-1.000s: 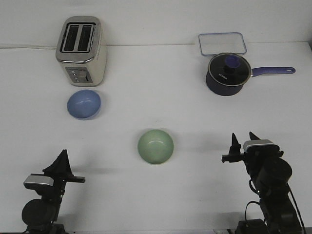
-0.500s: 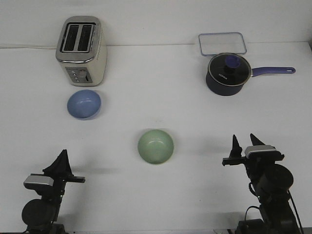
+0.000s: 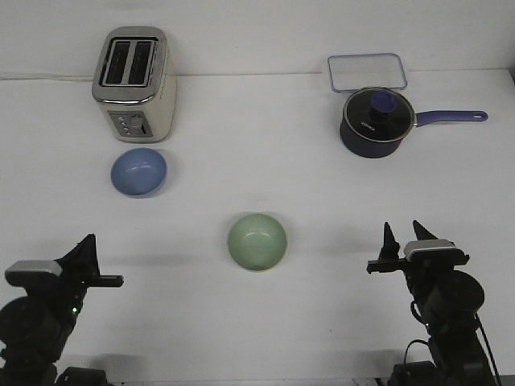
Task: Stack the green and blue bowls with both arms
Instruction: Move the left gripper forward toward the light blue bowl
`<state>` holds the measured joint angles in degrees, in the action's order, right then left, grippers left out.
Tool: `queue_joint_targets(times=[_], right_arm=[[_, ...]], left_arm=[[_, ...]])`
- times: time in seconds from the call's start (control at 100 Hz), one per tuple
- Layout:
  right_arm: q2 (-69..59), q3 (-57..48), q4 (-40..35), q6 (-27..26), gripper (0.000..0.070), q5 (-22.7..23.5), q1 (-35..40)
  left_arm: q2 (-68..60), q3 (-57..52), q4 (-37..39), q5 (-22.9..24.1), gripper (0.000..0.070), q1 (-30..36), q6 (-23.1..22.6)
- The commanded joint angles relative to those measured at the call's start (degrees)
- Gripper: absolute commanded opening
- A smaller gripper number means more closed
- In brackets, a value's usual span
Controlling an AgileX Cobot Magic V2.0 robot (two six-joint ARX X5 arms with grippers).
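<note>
- Front view: I see the white worktop running from the back wall down to the near edge where both arms sit; the green bowl lies between the two end effectors.
- The green bowl sits upright near the middle of the worktop, with open surface on every side of it.
- The blue bowl sits upright to the left and farther back, just in front of the toaster, well apart from the green bowl.
- Both bowls are round, matte, empty and about equal in size; one pale mint, one soft periwinkle.
- My left end effector is raised at the near left corner, well clear of both bowls; I cannot tell whether its fingers are spread or closed from this angle.
- My right end effector is at the near right, its two fingers apart, released and holding nothing, with clear surface between it and the green bowl.
- At the far right a saucepan stands with a clear container just behind it, both well away from the bowls.
</note>
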<state>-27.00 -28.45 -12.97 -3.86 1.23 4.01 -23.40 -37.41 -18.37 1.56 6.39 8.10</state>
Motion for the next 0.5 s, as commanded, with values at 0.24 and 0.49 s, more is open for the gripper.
queue_joint_targets(times=[0.24, 0.49], right_arm=[[-0.04, -0.46, 0.52, -0.55, 0.0389, -0.2, -0.07], [-0.04, -0.46, 0.52, -0.57, 0.0389, -0.2, -0.07]], left_arm=[[-26.99, -19.85, -15.61, 0.13, 0.0012, -0.04, -2.21], [-33.79, -20.41, -14.86, 0.15, 0.0194, -0.04, -0.55]])
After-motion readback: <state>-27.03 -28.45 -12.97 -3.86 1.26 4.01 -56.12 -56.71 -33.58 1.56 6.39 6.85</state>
